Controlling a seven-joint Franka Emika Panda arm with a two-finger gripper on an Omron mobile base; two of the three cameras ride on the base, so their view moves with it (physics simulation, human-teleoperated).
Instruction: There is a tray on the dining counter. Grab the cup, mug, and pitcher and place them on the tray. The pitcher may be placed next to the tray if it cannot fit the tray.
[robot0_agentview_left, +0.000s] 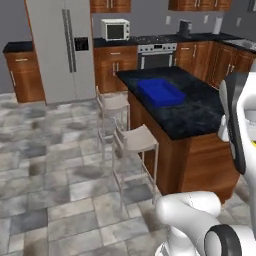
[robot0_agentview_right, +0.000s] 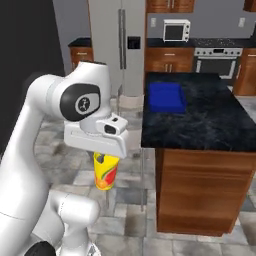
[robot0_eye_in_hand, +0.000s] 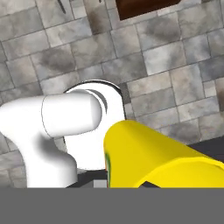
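My gripper (robot0_agentview_right: 103, 158) hangs over the tiled floor to the left of the dining counter (robot0_agentview_right: 210, 117), shut on the yellow cup (robot0_agentview_right: 106, 173). The cup hangs upright below the hand and shows a red-orange mark. Close up in the hand view, the cup (robot0_eye_in_hand: 148, 157) lies across the lower right with floor tiles behind it. The bright blue tray (robot0_agentview_left: 161, 92) rests on the black stone top of the dining counter (robot0_agentview_left: 200, 117) near its far left part, and is seen again as the tray (robot0_agentview_right: 166, 97). It has nothing in it. The mug and the pitcher are out of view.
Two white stools (robot0_agentview_left: 137, 141) (robot0_agentview_left: 114, 102) stand along the island's left side. A grey fridge (robot0_agentview_left: 62, 45), a microwave (robot0_agentview_left: 115, 29) and an oven (robot0_agentview_left: 156, 55) line the back wall. Open tiled floor (robot0_agentview_left: 45, 165) spreads to the left.
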